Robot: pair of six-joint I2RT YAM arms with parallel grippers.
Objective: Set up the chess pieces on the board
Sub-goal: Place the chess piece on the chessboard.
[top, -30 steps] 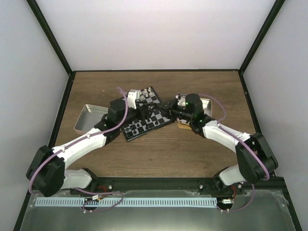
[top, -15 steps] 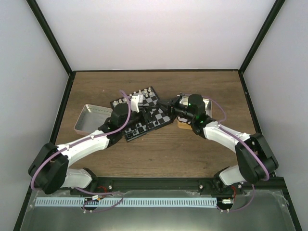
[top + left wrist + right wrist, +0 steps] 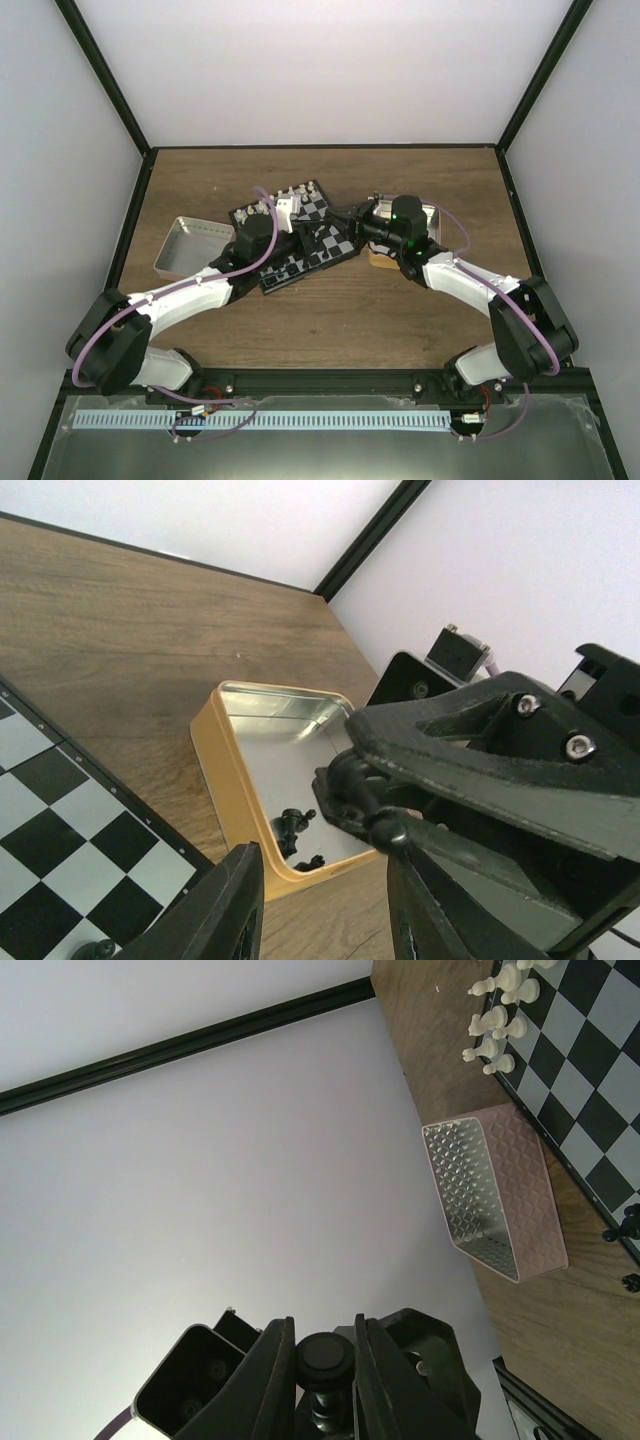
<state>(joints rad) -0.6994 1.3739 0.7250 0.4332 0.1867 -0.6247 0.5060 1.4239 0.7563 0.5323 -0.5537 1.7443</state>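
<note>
Right pincer (image 3: 324,1342) pinches a black piece (image 3: 325,1359) — small, round-headed, glossy; left pincer (image 3: 325,880) stands part-spread, the black-and-white checked board (image 3: 45,825) at the frame's lower left.

Through the overhead camera I saw a brown wood-grain table (image 3: 400,310) filling the middle of the frame. The board (image 3: 315,205) lay on it a little above centre, turned at an angle to the table's edges. A silver tin (image 3: 178,248) sat on the wood left of centre, near the board's left side. My left wrist camera showed a yellow-walled tin (image 3: 228,770) resting on the wood just beside a corner of the board.
</note>
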